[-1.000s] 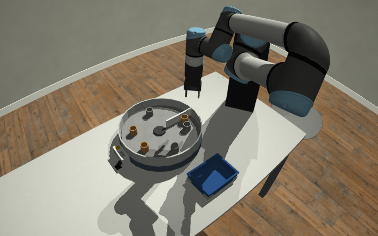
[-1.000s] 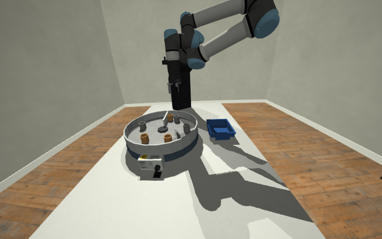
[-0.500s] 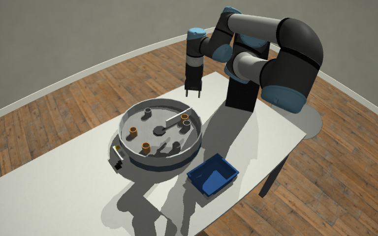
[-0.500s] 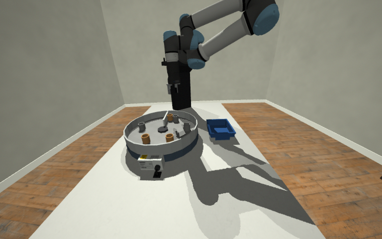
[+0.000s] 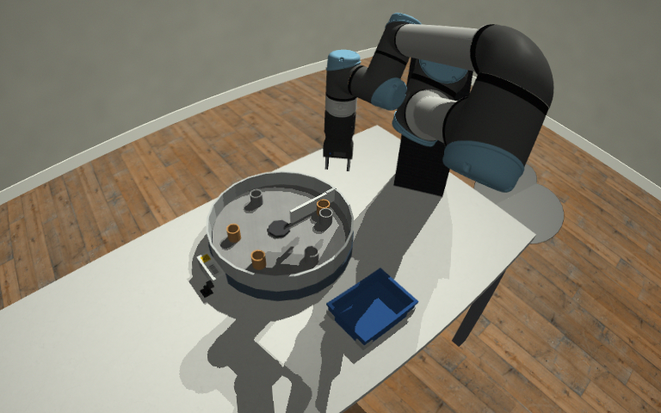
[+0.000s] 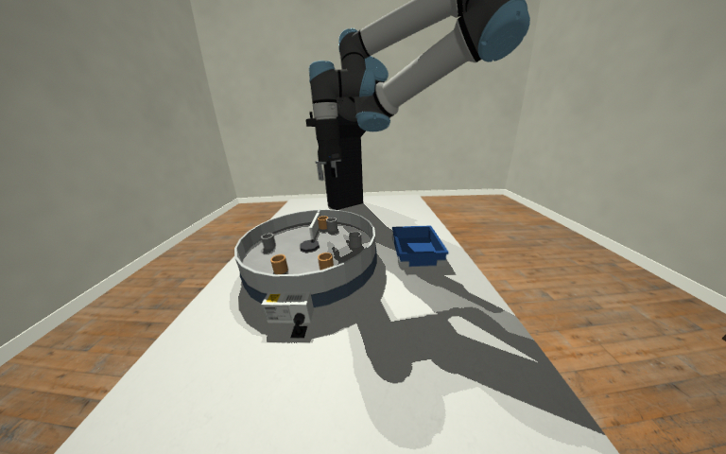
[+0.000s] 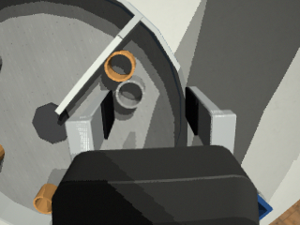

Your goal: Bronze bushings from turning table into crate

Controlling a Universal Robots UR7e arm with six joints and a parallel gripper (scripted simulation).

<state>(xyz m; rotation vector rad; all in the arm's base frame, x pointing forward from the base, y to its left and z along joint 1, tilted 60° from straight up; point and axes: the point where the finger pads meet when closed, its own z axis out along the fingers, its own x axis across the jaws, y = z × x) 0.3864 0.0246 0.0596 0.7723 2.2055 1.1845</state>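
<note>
Above the grey round turning table (image 5: 287, 282) (image 6: 342, 278) (image 7: 164, 52), spread black-and-grey fingers (image 5: 337, 163) (image 6: 327, 170) are held empty, probably for the orange-bronze cylindrical bushing (image 5: 323, 205) (image 6: 322, 221) (image 7: 120, 66), parked beside the white straight bar (image 5: 311, 201) (image 6: 314, 225) (image 7: 94, 70).

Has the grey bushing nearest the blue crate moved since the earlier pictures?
Yes: in the top view, the grey bushing shifted slightly rightward against the unmoved blue crate.
</note>
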